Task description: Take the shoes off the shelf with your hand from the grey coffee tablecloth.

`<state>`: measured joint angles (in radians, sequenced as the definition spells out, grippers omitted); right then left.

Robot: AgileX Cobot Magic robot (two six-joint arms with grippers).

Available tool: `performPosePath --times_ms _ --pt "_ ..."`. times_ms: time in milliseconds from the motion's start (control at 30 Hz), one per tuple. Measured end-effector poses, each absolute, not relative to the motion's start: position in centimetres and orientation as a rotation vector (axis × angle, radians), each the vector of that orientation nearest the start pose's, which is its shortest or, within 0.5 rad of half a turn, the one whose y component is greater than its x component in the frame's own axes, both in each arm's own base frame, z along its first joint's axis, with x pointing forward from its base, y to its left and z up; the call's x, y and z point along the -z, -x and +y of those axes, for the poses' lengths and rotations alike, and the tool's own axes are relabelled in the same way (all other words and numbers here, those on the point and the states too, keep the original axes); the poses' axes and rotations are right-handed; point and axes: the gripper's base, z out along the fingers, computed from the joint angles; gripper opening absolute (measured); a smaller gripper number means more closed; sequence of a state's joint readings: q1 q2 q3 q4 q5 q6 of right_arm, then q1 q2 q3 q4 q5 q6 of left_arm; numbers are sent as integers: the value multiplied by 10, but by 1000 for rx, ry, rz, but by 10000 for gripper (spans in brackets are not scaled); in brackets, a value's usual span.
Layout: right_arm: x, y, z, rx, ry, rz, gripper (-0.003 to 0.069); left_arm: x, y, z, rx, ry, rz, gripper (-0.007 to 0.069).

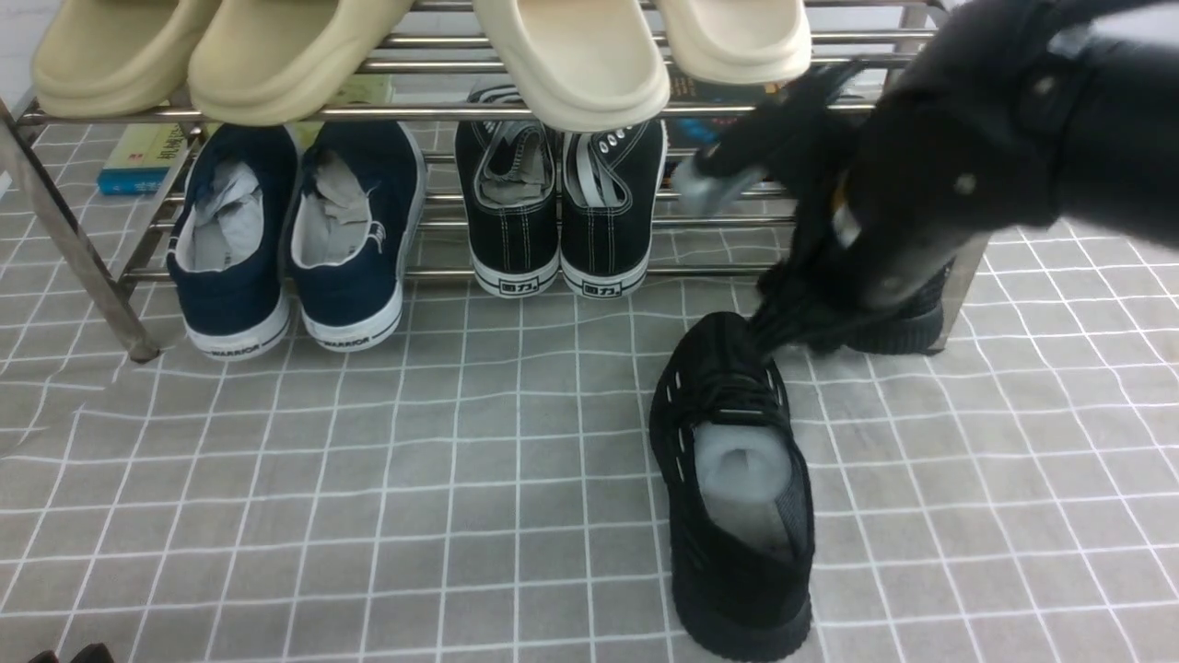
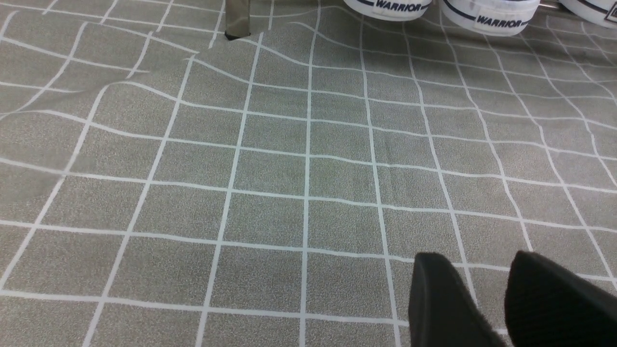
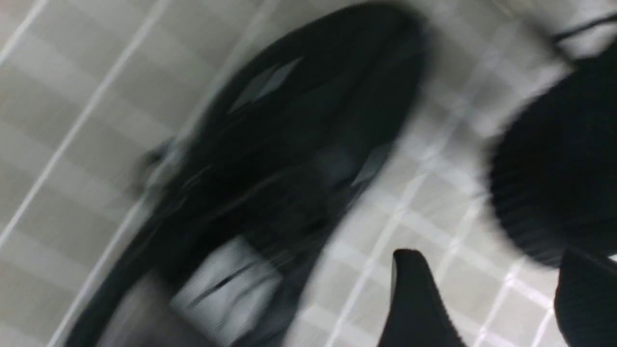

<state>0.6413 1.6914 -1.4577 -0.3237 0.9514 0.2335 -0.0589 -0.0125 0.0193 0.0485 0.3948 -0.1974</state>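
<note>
The word "WARRIOR" is printed on the white heel rim of each navy shoe (image 1: 345, 276). The black canvas shoes (image 1: 516, 230) have small heel labels with two Chinese characters, hardly readable.

We see a grey-taupe tablecloth (image 1: 276, 516) crossed by a grid of thin white lines. The knit sneaker (image 1: 728, 562) is black all over, with black laces and sole, small white dashes along its side and pale grey paper stuffing (image 1: 741, 470). Its twin (image 1: 907, 322) shows a ribbed black sole. The shelf (image 1: 442, 112) is shiny silver steel. We also see a navy pair (image 1: 295, 230) with white soles and dark lettering, a black canvas pair (image 1: 557, 212) with white stitching, and cream-beige slides (image 1: 571, 64). The right arm (image 1: 967, 166) is black, with black fingertips.
</note>
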Motion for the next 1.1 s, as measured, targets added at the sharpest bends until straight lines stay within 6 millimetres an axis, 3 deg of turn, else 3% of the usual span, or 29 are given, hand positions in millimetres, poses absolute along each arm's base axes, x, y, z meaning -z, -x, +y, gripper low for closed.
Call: performPosePath --times_ms 200,467,567,633,667,733,800,967,1000,1100 --pt "-306 -356 168 73 491 2410 400 -172 -52 -1 127 101 1884 239" --pt "-272 -376 167 101 494 2463 396 -172 -52 -1 125 100 1884 239" --pt "-260 -380 169 108 504 2484 360 -172 -52 -1 125 100 1884 239" --pt "-256 -381 170 112 507 2493 298 -172 -52 -1 125 100 1884 239" --pt "-255 -381 169 118 506 2503 213 -172 -52 -1 125 100 1884 239" --pt "-259 -378 167 123 500 2513 83 -172 -52 -1 125 100 1884 239" --pt "-267 -371 166 124 500 2534 12 -172 -52 -1 125 100 1884 239" --pt "-299 -337 166 72 543 2614 1 -172 -52 -1 125 100 1884 239" --pt "-311 -322 167 30 571 2644 1 -172 -52 -1 125 100 1884 239" --pt "-317 -297 167 -24 629 2718 1 -172 -52 -1 125 100 1884 239"
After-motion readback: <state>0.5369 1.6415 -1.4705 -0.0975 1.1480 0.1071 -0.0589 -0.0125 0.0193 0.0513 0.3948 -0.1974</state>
